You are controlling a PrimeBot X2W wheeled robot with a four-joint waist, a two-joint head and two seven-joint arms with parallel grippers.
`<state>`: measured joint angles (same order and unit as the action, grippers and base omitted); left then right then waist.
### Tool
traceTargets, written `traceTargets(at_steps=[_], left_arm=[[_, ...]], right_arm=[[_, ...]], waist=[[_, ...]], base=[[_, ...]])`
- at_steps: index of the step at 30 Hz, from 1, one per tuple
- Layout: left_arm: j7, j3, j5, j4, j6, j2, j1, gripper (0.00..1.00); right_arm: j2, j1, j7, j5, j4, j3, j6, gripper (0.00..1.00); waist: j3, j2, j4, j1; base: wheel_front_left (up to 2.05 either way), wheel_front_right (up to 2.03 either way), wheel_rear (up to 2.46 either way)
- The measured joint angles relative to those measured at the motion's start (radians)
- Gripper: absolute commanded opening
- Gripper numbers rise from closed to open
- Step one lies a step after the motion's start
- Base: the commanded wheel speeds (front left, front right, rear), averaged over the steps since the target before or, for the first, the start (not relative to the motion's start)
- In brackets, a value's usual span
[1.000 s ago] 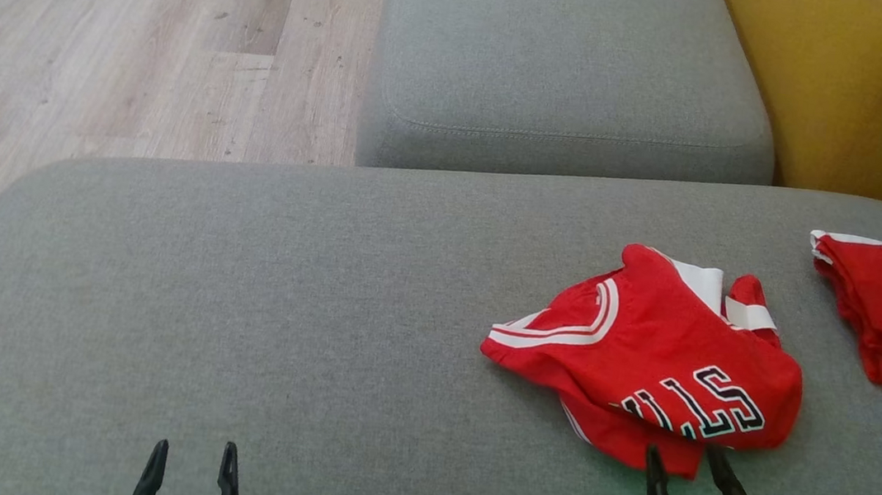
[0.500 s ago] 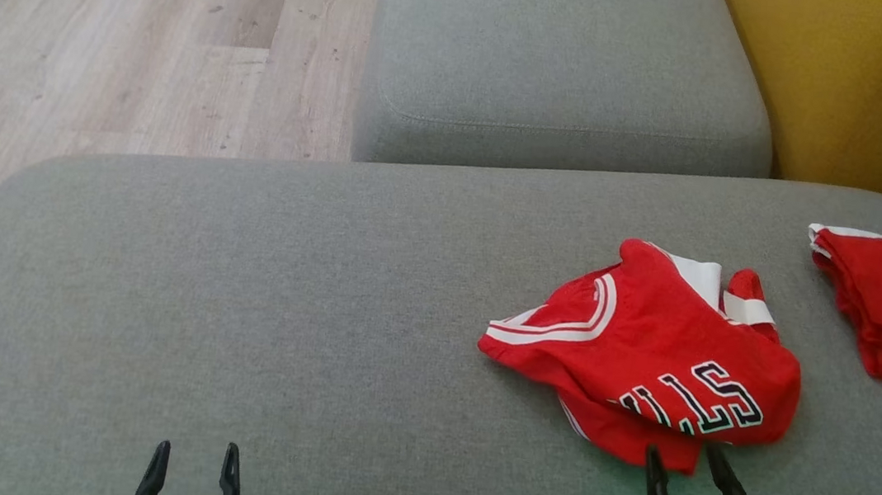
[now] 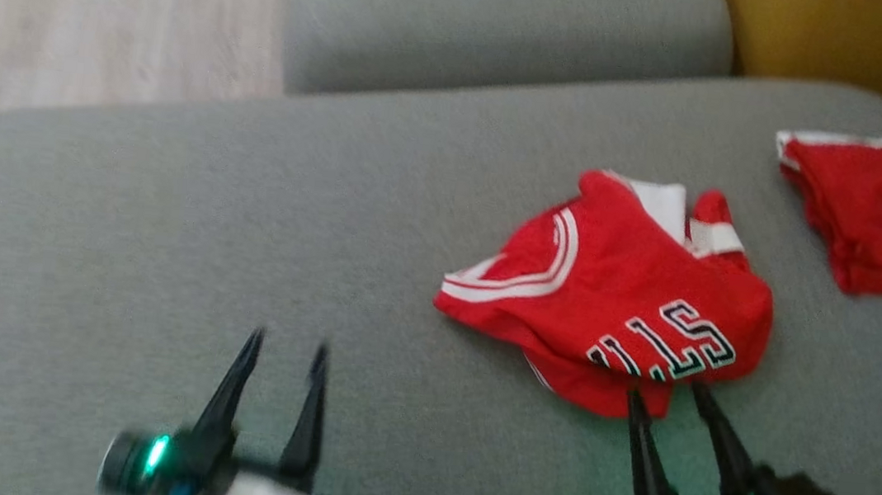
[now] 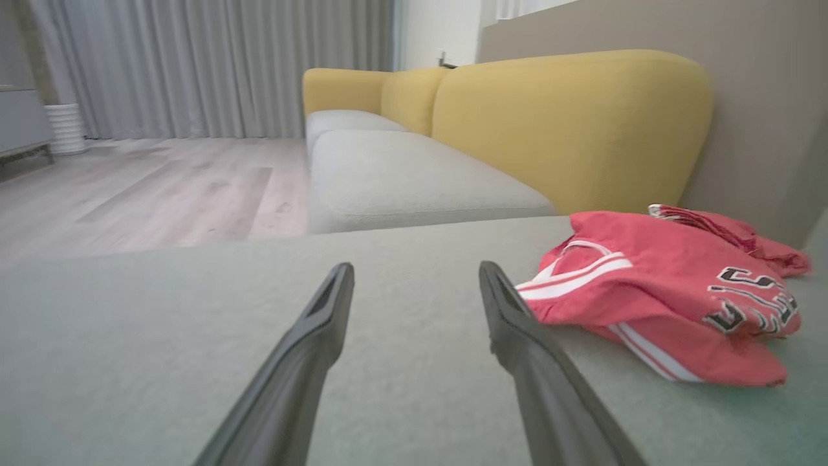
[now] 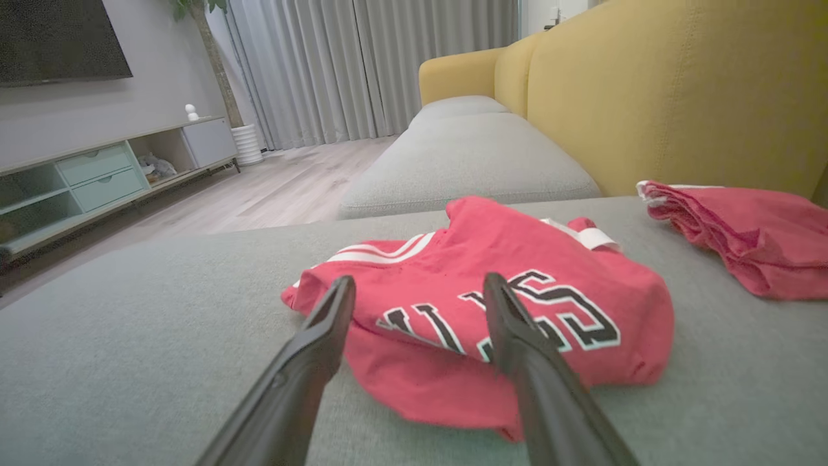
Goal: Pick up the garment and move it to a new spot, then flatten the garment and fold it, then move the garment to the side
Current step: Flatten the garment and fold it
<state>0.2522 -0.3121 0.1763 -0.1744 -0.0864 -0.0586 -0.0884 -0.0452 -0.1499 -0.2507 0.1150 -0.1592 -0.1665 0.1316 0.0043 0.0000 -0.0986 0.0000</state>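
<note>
A crumpled red jersey (image 3: 609, 300) with white trim and black letters lies bunched on the grey sofa cushion (image 3: 160, 232), right of centre. It is seen low and close as the jersey (image 5: 491, 304) in the right wrist view and off to the right as the jersey (image 4: 653, 291) in the left wrist view. My right gripper (image 3: 666, 389) stands open, its fingertips at the jersey's near edge, holding nothing. Well to the left of the garment, my left gripper (image 3: 287, 342) is open over bare cushion.
A second red garment (image 3: 876, 214), folded, lies at the cushion's far right near the yellow backrest (image 3: 839, 35). Another grey seat cushion (image 3: 500, 22) sits beyond. Wooden floor (image 3: 62, 5) lies to the left, past the cushion's edge.
The head camera has tilted and shifted, so the whole scene sits higher and blurred. Both grippers reach further up the view; the left one shows much more of itself.
</note>
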Motion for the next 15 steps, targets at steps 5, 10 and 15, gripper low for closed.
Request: traceTargets(at_steps=[5, 10, 15], left_arm=[[0.000, -0.088, 0.000, -0.145, 0.037, 0.004, 0.290, 1.00], [0.000, -0.163, 0.043, -0.337, 0.059, 0.006, 0.525, 1.00], [-0.066, -0.245, 0.081, -0.551, 0.040, 0.017, 0.639, 1.00]], right_arm=[[0.000, 0.108, 0.000, -0.002, 0.036, -0.007, 0.000, 1.00], [0.000, 0.158, 0.000, -0.002, 0.040, -0.012, 0.000, 1.00], [0.000, 0.161, 0.000, 0.010, 0.041, -0.016, 0.000, 1.00]], waist=[[0.117, 0.0000, -0.051, 0.0004], [0.212, 0.0000, -0.117, 0.0006], [0.267, 0.0000, -0.191, 0.0003]], base=[[0.00, 0.00, 0.00], [0.00, 0.00, 0.00], [0.00, 0.00, 0.00]])
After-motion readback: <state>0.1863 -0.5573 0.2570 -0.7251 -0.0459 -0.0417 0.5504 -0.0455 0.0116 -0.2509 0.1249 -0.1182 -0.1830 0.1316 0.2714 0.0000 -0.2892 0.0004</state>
